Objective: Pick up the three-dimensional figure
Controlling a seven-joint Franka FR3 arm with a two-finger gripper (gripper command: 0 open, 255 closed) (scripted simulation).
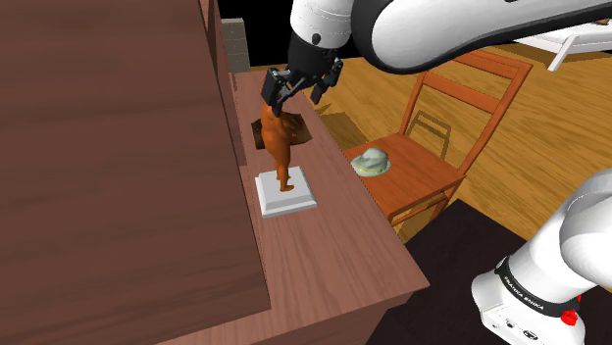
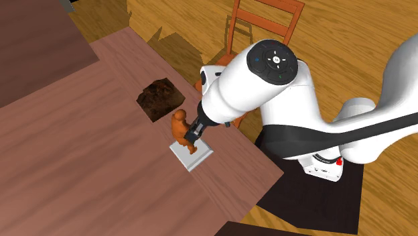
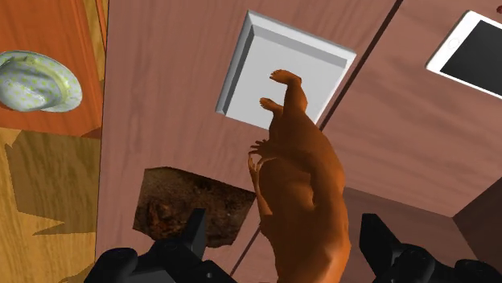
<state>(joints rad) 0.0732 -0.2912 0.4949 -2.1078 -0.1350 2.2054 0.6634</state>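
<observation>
Figure (image 1: 280,147), one: orange-brown, standing upright on a white square plinth (image 1: 289,196), one, near the desk (image 1: 324,265) edge, at 12 o'clock from the stand in the shoulder view. Handling, by estimate: rigid and moulded, fairly light, with a smooth rounded surface liable to slip. The thin limbs look breakable. Best hold is across the thick torso, not the limbs. Whether the figure is fixed to the plinth cannot be told; if it is, the weight sits low.

Gripper (image 3: 285,223), one: black fingers spread, straddling the figure's upper body with a gap on each side, nothing pinched.

Dark brown block (image 2: 161,99), one: on the desk at 11 o'clock from the figure in the second exterior view.

Chair (image 1: 432,172), one: wooden, at 3 o'clock from the plinth in the shoulder view.

Pale brimmed hat (image 1: 372,163), one: on the chair seat.

White flat slab (image 3: 475,52), one: on the desk, well apart from the plinth.
</observation>
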